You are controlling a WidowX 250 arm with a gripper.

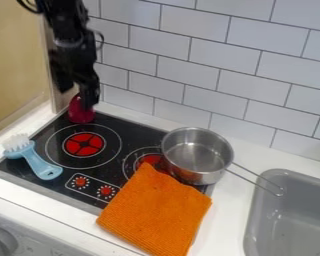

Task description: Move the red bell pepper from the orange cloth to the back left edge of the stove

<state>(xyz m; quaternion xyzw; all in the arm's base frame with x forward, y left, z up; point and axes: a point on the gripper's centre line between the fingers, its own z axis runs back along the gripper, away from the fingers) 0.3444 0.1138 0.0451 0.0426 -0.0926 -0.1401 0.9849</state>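
The black gripper (86, 94) hangs at the upper left, over the stove's back left corner. Right below it, a dark red object (80, 113) stands on the stovetop, its upper part partly covered by the gripper. Whether the two touch is hard to tell. On the front left of the black stovetop (120, 129) lies a light blue brush (38, 162) with white bristles. A silver pot (197, 151) rests on the right burner, its handle pointing toward the sink. In front of the pot, an orange cloth (155, 212) is spread over the stove's edge and the white counter.
A grey sink (291, 210) is set into the counter (228, 210) at the right. White wall tiles (189, 47) rise behind the stove, and a tan panel (14, 60) stands at the far left. A grey knob (1, 243) sits at the front left.
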